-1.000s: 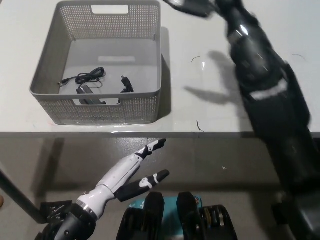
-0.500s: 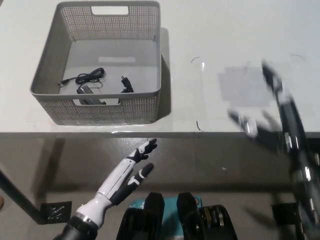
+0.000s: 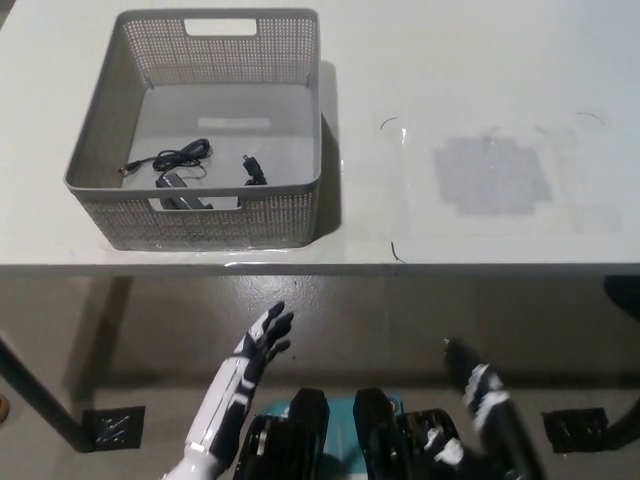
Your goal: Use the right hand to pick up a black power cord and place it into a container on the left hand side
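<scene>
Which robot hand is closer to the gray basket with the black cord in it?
The left hand, white and open, is nearer: it sits below the table edge, just under the basket. The black right hand is lower and off to the right.

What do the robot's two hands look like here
The left hand is white with slim fingers, dark patches near the tips, and a white forearm. The right hand is black with pale patches on its fingers and a black arm.

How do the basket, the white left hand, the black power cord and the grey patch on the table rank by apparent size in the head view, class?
1. basket
2. grey patch
3. left hand, nearer the camera, so unsure against the patch
4. power cord
</scene>
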Robot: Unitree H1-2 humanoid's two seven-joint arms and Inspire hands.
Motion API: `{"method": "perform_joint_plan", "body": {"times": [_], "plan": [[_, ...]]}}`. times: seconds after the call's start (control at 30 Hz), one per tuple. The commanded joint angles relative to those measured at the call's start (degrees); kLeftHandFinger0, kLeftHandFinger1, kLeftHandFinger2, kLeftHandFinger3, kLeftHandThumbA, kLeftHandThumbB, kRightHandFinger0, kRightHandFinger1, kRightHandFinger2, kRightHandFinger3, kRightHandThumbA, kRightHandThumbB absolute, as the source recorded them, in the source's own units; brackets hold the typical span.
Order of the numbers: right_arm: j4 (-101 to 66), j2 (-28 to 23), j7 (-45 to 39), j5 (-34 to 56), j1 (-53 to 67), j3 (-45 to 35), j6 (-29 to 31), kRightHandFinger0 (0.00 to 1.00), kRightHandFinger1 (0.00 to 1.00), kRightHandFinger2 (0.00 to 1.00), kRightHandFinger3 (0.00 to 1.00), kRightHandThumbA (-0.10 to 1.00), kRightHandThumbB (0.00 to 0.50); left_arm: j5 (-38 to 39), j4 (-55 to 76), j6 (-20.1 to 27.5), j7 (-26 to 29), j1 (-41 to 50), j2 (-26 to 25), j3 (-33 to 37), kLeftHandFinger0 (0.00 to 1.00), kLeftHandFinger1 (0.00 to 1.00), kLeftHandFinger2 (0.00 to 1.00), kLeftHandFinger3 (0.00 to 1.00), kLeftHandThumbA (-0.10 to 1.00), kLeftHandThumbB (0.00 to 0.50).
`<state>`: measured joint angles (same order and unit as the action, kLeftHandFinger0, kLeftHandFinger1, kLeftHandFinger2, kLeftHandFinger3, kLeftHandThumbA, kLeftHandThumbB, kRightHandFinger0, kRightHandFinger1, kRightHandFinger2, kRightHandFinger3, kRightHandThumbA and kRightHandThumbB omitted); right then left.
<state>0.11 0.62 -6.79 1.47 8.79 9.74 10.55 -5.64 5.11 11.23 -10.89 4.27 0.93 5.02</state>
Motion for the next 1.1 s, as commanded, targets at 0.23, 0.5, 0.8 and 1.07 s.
{"method": "perform_joint_plan", "body": {"times": [0.23,0.5,0.8,1.07], "plan": [[9.8,1.5,-8.5,7.5,-4.3,2.0,6.6,1.0,1.0,1.0,1.0,1.0,0.427,1.2,-0.7,5.5,2.1,3.2,-0.7,-0.3,1.0,1.0,1.0,1.0,1.0,0.108],[13.0,1.2,-9.2,6.9,-4.0,2.6,10.5,1.0,1.0,1.0,1.0,1.0,0.38,1.3,-2.7,7.8,1.8,4.7,-1.0,0.7,1.0,1.0,1.0,1.0,1.0,0.147],[13.3,1.2,-9.2,6.0,-0.6,3.4,12.0,1.0,1.0,1.0,1.0,1.0,0.383,1.1,-3.2,7.7,1.8,7.6,-1.1,1.3,1.0,1.0,1.0,1.0,1.0,0.143],[14.3,0.7,-9.5,5.7,0.2,4.1,13.2,1.0,1.0,1.0,1.0,1.0,0.387,0.8,-3.8,8.0,1.9,9.4,-1.2,1.6,1.0,1.0,1.0,1.0,1.0,0.131]]}}
